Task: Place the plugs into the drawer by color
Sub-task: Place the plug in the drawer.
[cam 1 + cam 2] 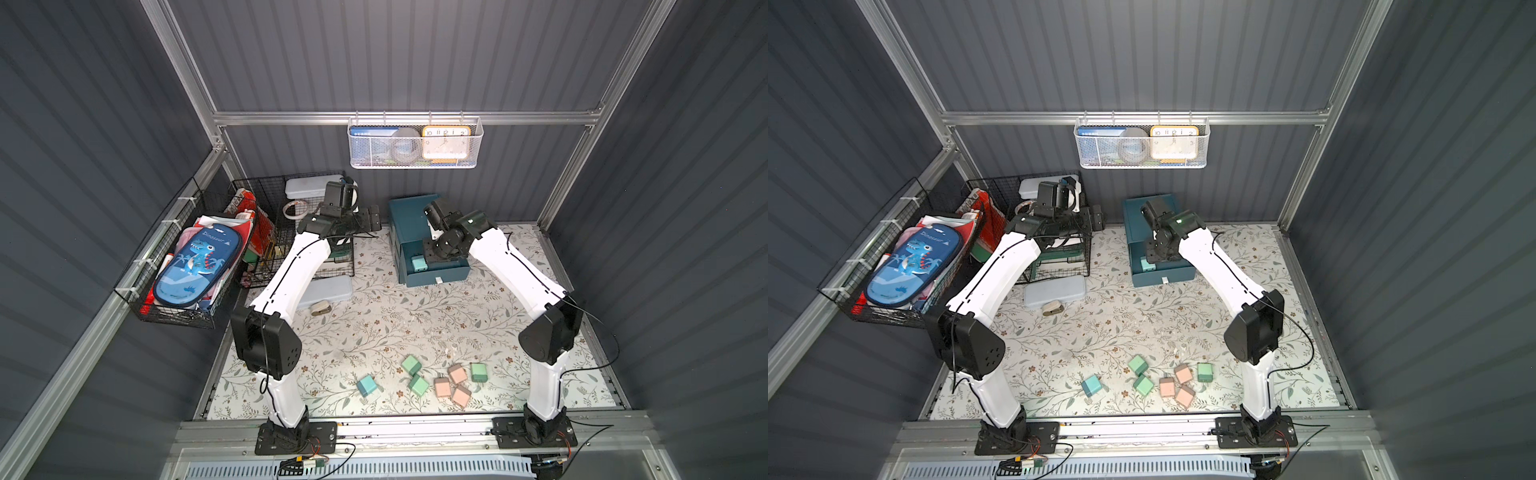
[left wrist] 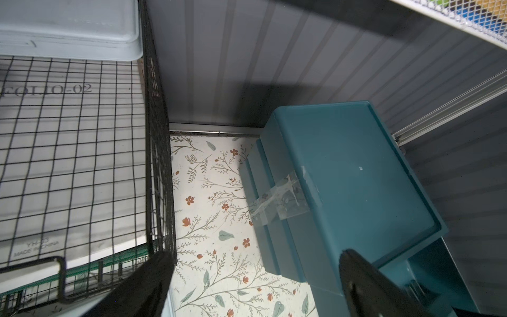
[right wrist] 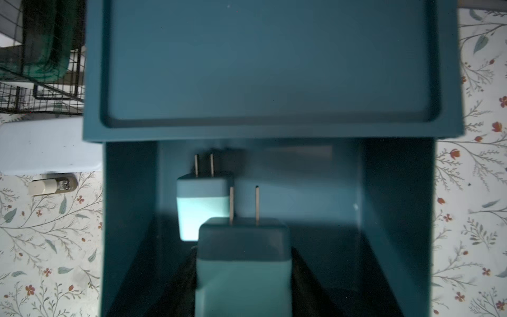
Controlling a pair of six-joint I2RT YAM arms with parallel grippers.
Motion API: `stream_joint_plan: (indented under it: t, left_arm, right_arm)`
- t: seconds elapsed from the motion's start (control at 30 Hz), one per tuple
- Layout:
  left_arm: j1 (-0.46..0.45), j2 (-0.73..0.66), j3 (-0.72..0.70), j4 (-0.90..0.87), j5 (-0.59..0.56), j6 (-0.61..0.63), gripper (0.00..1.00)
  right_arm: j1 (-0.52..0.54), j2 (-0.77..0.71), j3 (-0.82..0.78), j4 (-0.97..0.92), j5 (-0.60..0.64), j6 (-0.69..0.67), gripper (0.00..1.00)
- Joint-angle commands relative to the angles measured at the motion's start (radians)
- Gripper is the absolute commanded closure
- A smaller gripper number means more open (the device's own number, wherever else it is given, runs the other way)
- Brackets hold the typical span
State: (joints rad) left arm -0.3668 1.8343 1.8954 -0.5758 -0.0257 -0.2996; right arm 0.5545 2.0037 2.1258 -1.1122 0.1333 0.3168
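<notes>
The dark teal drawer (image 1: 409,220) cabinet stands at the back, with one drawer pulled out toward the front (image 1: 446,276). My right gripper (image 3: 242,256) is over that open drawer, shut on a pastel blue plug (image 3: 242,271) whose prongs point at the cabinet. A second blue plug (image 3: 201,208) lies inside the drawer, also seen in a top view (image 1: 418,263). Near the front edge lie one blue plug (image 1: 367,385), three green plugs (image 1: 411,365) and three pink plugs (image 1: 457,373). My left gripper (image 2: 256,256) hangs open and empty between the rack and the cabinet (image 2: 356,178).
A black wire rack (image 1: 291,232) with trays stands at the back left, close to my left gripper. A pale blue case (image 1: 328,291) and a small beige object (image 1: 321,308) lie in front of it. A wire basket (image 1: 187,266) hangs on the left wall and a white basket (image 1: 415,143) on the back wall.
</notes>
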Motion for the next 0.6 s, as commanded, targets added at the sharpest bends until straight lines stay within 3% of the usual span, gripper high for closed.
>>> stream_joint_plan:
  t: [0.0, 0.57]
  left_arm:
    - [0.002, 0.006, 0.007, 0.005, 0.012, 0.021, 0.01]
    - [0.002, -0.018, -0.015, 0.013, 0.003, 0.031, 0.01]
  right_arm:
    - [-0.003, 0.031, 0.050, -0.065, -0.010, -0.018, 0.87]
    - [-0.014, 0.102, 0.060, -0.094, -0.058, -0.035, 0.68]
